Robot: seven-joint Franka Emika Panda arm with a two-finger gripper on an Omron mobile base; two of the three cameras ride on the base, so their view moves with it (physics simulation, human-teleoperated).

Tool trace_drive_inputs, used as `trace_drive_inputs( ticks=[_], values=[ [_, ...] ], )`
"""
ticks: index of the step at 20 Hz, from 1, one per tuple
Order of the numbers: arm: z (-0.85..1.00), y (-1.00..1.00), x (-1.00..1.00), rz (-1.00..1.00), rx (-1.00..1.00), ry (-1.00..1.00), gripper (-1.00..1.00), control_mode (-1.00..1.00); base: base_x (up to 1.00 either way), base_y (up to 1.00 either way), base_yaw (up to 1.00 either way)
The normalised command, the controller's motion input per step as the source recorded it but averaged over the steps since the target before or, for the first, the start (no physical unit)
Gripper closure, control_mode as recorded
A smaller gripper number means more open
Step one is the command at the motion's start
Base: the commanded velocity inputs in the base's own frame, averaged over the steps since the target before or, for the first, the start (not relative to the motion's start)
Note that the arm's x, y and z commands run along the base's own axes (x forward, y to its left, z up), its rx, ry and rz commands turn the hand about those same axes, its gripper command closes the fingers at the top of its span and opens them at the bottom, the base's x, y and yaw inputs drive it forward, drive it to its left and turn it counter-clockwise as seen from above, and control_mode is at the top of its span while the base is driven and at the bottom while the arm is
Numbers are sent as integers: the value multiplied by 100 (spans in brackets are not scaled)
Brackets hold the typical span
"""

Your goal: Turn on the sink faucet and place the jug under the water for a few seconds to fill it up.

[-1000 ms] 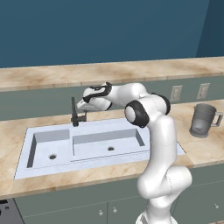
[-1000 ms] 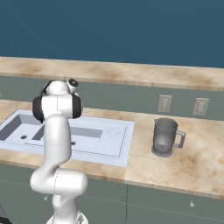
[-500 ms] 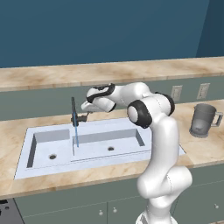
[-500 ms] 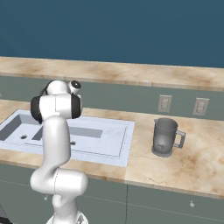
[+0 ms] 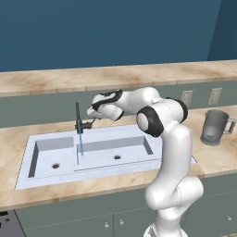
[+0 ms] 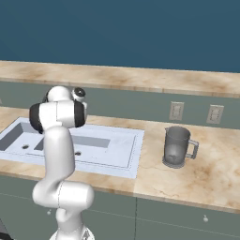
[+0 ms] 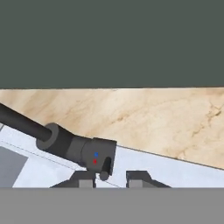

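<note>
The sink faucet (image 5: 78, 116) stands at the back rim of the sink (image 5: 106, 172), and water (image 5: 81, 144) runs from it in a thin blue stream into the basin. My gripper (image 5: 91, 120) hovers just right of the faucet's base. In the hand view my gripper (image 7: 111, 179) has a narrow gap between its fingertips (image 7: 85, 179), and the faucet (image 7: 92, 154) lever hangs by the left tip; I cannot tell whether they touch. The jug (image 5: 214, 127) stands upright on the counter far to the right, also seen as the jug (image 6: 177, 146) beside the sink (image 6: 136, 146).
Two wall outlets (image 6: 176, 110) sit on the backsplash behind the jug. A marbled counter (image 7: 144, 118) runs around the sink, with a raised ledge (image 5: 139, 74) behind it. My arm's elbow (image 5: 159, 118) arches over the sink's right end.
Water started flowing from the faucet after the oldest frames. The hand has since eased slightly back from the lever and its fingers have parted a little.
</note>
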Motion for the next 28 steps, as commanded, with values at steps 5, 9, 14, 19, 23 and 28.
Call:
trace_drive_inputs(
  ticks=[5,9,14,19,23,28],
  values=[
    [64,-17,-2,-19,1,-2,-100,-100,0,0,0],
    [87,-22,0,-20,1,0,-100,-100,0,0,0],
    [99,-20,-14,-23,0,0,-100,-100,0,0,0],
    [97,-26,-52,-24,0,1,-100,-100,0,0,0],
    [64,-41,-99,-17,0,8,-100,-100,0,0,0],
    [39,-42,-100,-10,0,14,-100,-100,0,0,0]
  ],
)
